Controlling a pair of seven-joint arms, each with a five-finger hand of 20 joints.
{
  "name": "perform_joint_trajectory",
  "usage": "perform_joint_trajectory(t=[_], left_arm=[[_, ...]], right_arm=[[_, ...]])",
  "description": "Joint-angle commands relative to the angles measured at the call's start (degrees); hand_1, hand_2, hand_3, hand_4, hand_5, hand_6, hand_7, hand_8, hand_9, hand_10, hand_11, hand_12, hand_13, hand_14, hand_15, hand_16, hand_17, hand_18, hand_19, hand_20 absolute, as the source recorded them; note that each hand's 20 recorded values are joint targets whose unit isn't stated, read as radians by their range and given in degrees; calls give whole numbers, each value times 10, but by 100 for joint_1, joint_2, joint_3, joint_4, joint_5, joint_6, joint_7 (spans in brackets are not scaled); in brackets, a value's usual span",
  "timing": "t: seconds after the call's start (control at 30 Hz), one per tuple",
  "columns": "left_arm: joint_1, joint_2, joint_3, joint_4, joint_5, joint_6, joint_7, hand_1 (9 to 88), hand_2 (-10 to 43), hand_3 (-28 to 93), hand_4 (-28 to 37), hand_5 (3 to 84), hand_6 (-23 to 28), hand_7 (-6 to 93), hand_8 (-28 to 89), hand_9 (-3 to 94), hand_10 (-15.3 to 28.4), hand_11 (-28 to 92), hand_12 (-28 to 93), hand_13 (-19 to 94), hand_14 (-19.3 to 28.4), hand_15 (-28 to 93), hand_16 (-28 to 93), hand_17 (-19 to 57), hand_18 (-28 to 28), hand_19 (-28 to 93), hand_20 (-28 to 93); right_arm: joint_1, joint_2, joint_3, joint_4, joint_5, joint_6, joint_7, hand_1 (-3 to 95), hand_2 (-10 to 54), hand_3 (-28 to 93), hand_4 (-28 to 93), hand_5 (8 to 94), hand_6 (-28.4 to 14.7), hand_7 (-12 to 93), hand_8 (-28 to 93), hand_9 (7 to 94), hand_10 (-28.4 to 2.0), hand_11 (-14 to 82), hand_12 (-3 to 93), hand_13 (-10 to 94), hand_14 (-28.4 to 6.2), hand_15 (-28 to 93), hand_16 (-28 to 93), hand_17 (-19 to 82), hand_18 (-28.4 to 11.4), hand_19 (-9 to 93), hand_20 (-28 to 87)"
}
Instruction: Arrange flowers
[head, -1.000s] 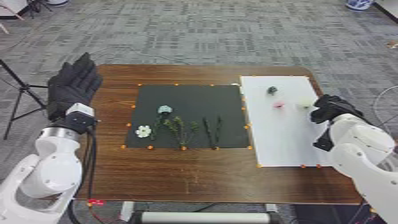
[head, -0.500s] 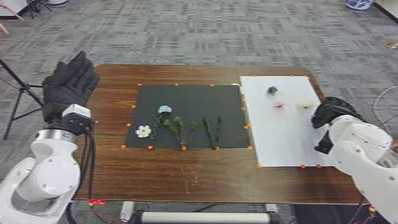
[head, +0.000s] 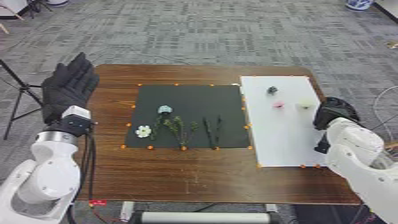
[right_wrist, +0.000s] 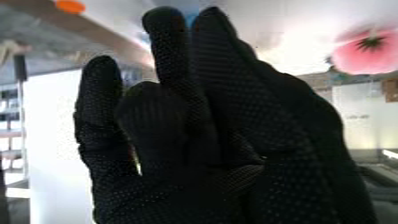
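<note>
Gray carpet (head: 204, 40) lay around your brown wooden tabletop (head: 187, 175). You had a flat black mat (head: 195, 95) on it, with a long white sheet (head: 275, 137) to the right. On the mat were a white flower with round petals (head: 143, 132), a pale blue flower (head: 165, 109), green leafy sprigs (head: 182, 131) and thin dark green stems (head: 213, 132). On the sheet sat a small dark green bloom (head: 272, 90), a soft pink flower (head: 278, 105) and a pale cream flower (head: 305, 105). Your right hand (head: 334, 112) was at the sheet's right edge, near the cream one, its fingers bent inward, some touching. Your left hand (head: 69, 90) was beside the tabletop, fingers straight and a little apart.
</note>
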Motion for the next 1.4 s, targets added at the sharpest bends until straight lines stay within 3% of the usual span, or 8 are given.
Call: perform_joint_trajectory(t=[0.03,0.27,0.5,0.7,0.87,1.0,1.3,1.4], left_arm=[[126,-52,-48,-54,-62,-17,50,262,194,727,-283,410,80,69,-77,250,122,157,50,167,82,106,-71,-33,67,244,23],[302,-85,-228,-126,-27,-16,113,264,191,729,-283,409,81,68,-77,244,122,157,51,166,80,102,-69,-33,67,244,23],[537,-224,-417,-148,-32,86,106,265,189,727,-283,407,81,67,-77,244,123,156,51,166,80,102,-68,-33,67,244,23],[746,-319,-564,-177,-35,148,112,264,188,729,-283,407,82,67,-77,244,123,157,51,166,80,102,-68,-34,67,244,23],[807,-403,-629,-143,-66,158,154,262,189,727,-283,408,82,66,-77,246,125,157,51,167,82,103,-67,-34,67,244,24],[897,-436,-677,-165,-67,144,165,256,195,719,-283,407,82,67,-77,246,125,156,51,166,92,113,-64,-34,67,244,24],[1076,-661,-838,-212,-80,185,253,239,203,715,-283,406,82,65,-77,250,129,156,52,167,96,117,-63,-35,68,241,25],[1126,-671,-868,-233,-75,195,249,238,203,714,-283,406,82,66,-77,250,128,155,52,168,96,118,-64,-35,68,241,25]], right_arm=[[-152,136,-266,399,-541,1216,23,653,-95,666,-282,757,-18,222,54,833,-78,142,459,777,-46,716,365,368,-199,730,392],[-174,180,-200,102,-591,1674,-69,644,-95,688,-279,796,-10,281,88,866,-79,148,486,813,-37,671,381,382,-195,710,399],[-157,187,-50,-660,-187,2118,-436,633,-95,704,-268,799,-14,284,102,868,-84,150,498,814,-38,662,393,382,-196,704,401],[97,3,-42,-1235,725,1976,-856,629,-95,706,-260,796,-14,285,109,866,-84,151,505,811,-39,661,401,378,-196,700,405],[1081,-642,-816,-1017,1283,1949,-1121,622,-95,708,-258,783,-12,295,115,856,-81,155,513,802,-38,667,407,365,-191,703,410],[1808,-1112,-1527,-755,1549,1818,-1341,620,-95,709,-258,779,-9,303,111,854,-80,157,513,800,-38,670,407,364,-190,704,412],[3006,-2134,-2844,98,1988,1339,-1624,618,-95,710,-259,773,-8,315,109,853,-77,160,514,796,-37,677,406,362,-190,705,416],[3239,-2341,-3190,365,2018,1067,-1795,617,-95,711,-259,771,-7,319,111,851,-77,161,516,796,-37,678,406,362,-189,706,416]])
